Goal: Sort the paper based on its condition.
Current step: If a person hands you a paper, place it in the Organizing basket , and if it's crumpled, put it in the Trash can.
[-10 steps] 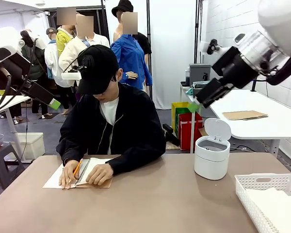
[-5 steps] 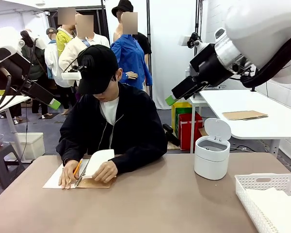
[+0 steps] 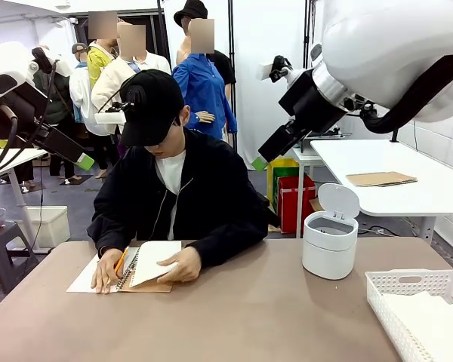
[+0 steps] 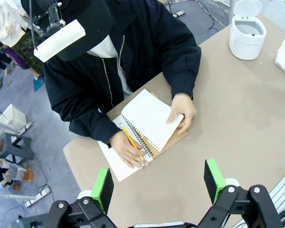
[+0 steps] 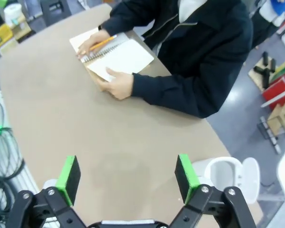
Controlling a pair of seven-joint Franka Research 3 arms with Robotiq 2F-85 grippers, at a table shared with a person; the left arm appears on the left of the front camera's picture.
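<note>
The paper [image 3: 81, 283] in reach of the task is a white page of an open spiral notebook lying flat on the tabletop [image 3: 241, 317] at the far side. It is still bound in at the spiral, and the person's hand with the pencil [image 3: 120, 260] rests partly on it. The person's other hand [image 3: 183, 267] lifts a notebook page. The sheet looks very light, thin and floppy. It will likely sag from any single grip point and crease or tear if pinched hard or dragged from under a weight. Lying flush, it offers no raised edge. The best hold is probably a free corner or the outer edge farthest from the spiral, taken once the hand is off it or once the person lifts it up. The left pincer [image 4: 158, 183] hangs high above the notebook, jaws spread wide with nothing between the green pads. The right pincer [image 5: 127, 175] is likewise wide apart and empty, held high over the bare middle of the tabletop. A white basket [image 3: 408, 282] and a small white bin [image 3: 328, 253] with its lid up stand to the robot's right; which takes which condition I cannot tell.
</note>
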